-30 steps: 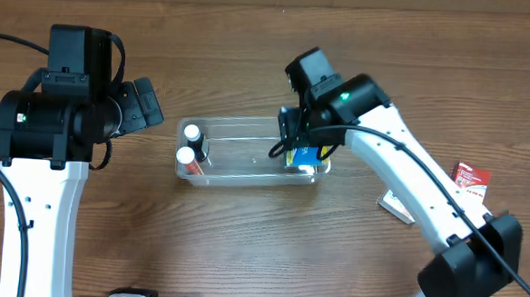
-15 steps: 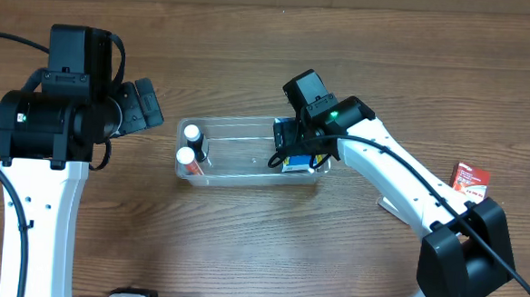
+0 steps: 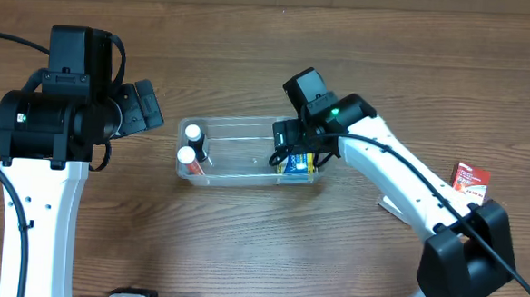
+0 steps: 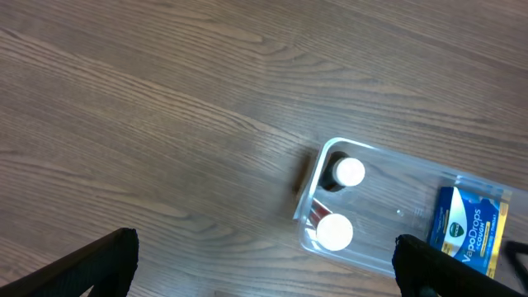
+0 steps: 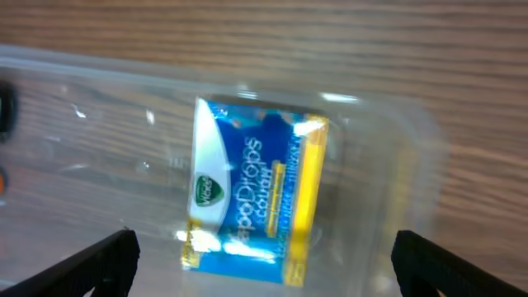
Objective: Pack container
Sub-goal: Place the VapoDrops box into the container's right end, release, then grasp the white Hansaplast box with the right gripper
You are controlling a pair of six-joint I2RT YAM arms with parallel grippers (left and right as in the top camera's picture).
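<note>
The clear plastic container (image 3: pixel 245 177) lies in the middle of the table. Two white-capped bottles (image 3: pixel 190 145) stand in its left end. A blue and yellow cough-drop packet (image 3: pixel 298 165) lies in its right end. My right gripper (image 3: pixel 291 143) hovers just above that end, open and empty, with the packet (image 5: pixel 252 198) lying free below and between its fingertips (image 5: pixel 264 264). My left gripper (image 4: pixel 264 264) is open and empty, off to the left of the container (image 4: pixel 388 256), above bare wood. The bottles (image 4: pixel 340 202) and packet (image 4: pixel 466 229) show in the left wrist view.
A red and white box (image 3: pixel 470 181) lies at the right edge of the table. A flat pale box (image 3: pixel 393 206) lies partly under my right arm. The left arm's body (image 3: pixel 53 119) stands at the left.
My right gripper has let go of the blue packet, which now lies flat in the container's right end. The gripper has moved down a little. The left arm has not moved.
</note>
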